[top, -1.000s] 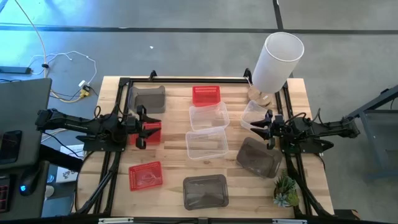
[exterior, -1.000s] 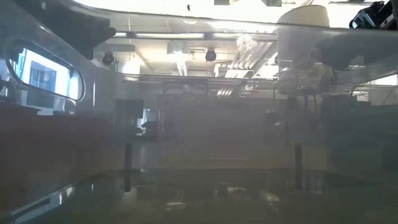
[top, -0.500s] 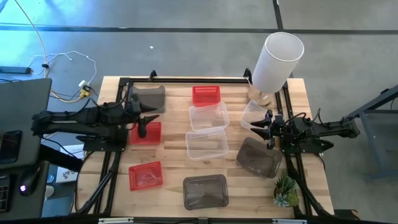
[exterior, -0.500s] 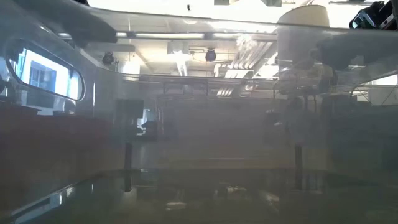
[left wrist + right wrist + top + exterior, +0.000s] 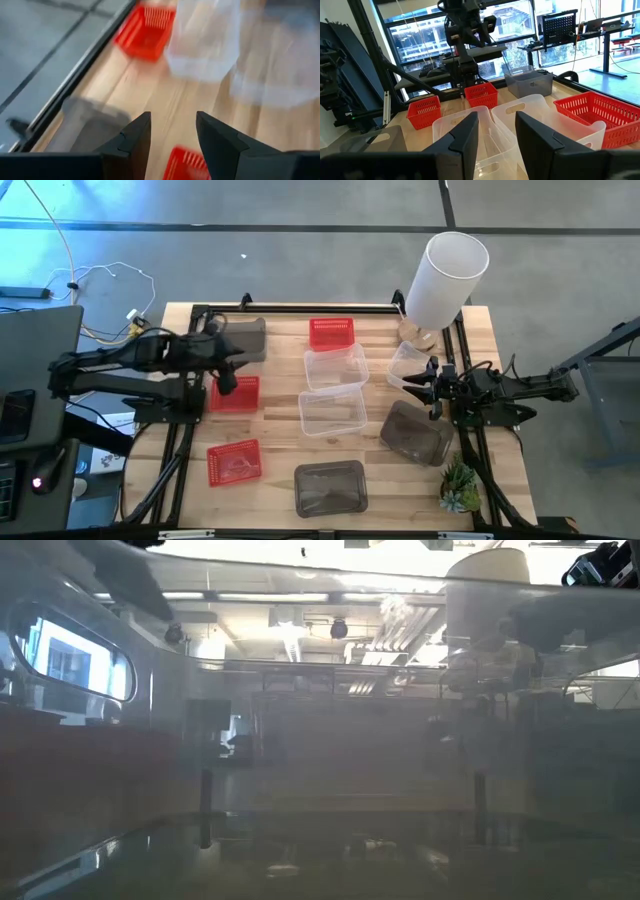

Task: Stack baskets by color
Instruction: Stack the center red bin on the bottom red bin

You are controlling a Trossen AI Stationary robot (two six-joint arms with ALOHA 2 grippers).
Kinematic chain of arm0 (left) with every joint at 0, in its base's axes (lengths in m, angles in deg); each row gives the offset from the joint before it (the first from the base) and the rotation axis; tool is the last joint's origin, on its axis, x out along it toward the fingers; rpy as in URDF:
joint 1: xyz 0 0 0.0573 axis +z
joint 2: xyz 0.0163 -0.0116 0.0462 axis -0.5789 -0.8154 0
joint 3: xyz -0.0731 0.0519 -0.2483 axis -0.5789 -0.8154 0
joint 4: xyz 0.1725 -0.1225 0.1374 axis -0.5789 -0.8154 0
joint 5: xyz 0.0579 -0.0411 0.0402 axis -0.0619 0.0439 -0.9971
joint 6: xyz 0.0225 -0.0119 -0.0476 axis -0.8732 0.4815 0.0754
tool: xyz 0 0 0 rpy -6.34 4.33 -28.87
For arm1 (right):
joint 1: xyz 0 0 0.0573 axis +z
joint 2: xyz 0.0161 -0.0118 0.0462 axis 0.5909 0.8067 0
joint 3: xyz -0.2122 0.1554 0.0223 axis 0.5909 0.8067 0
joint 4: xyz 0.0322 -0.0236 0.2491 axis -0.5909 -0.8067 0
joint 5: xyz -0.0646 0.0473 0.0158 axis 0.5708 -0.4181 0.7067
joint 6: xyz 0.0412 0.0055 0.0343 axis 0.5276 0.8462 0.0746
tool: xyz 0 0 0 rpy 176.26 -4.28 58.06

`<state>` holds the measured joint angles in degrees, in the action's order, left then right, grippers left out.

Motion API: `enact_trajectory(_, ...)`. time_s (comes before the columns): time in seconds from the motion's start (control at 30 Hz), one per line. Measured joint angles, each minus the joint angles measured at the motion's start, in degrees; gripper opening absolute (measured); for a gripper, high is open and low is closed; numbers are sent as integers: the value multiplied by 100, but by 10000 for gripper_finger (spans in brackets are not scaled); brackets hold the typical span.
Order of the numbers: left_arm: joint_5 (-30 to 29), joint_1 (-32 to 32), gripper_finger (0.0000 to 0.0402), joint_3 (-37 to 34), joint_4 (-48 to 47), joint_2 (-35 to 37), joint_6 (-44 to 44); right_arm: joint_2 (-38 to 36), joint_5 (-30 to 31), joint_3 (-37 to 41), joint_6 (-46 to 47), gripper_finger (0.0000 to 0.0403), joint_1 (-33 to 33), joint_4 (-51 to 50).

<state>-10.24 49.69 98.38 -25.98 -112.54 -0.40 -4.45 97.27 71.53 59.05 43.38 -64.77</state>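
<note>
Since a second ago the left hand (image 5: 228, 372) has turned above the red basket (image 5: 236, 393) at nine o'clock on the desk (image 5: 280, 435), fingers parted and empty. At three o'clock the right hand (image 5: 425, 385) waits, parted, empty, beside a clear basket (image 5: 406, 363).

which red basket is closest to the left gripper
The red basket just under the left gripper, at the table's left side; the other two red ones sit at the far edge and near the front.

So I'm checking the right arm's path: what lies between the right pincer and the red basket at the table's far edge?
In the high view, a clear basket lies between the right pincer and the far red basket.
</note>
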Motion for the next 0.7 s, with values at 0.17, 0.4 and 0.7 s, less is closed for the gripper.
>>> enact_trajectory(0.17,73,204,145,147,-581,-597,-477,0,0,-1,0,119,0,0)
enact_trajectory(0.4,609,342,145,148,-731,-1413,-713,0,0,-1,0,119,-1,0)
enact_trajectory(0.7,579,341,145,148,-969,-2403,-925,0,0,-1,0,119,-2,0)
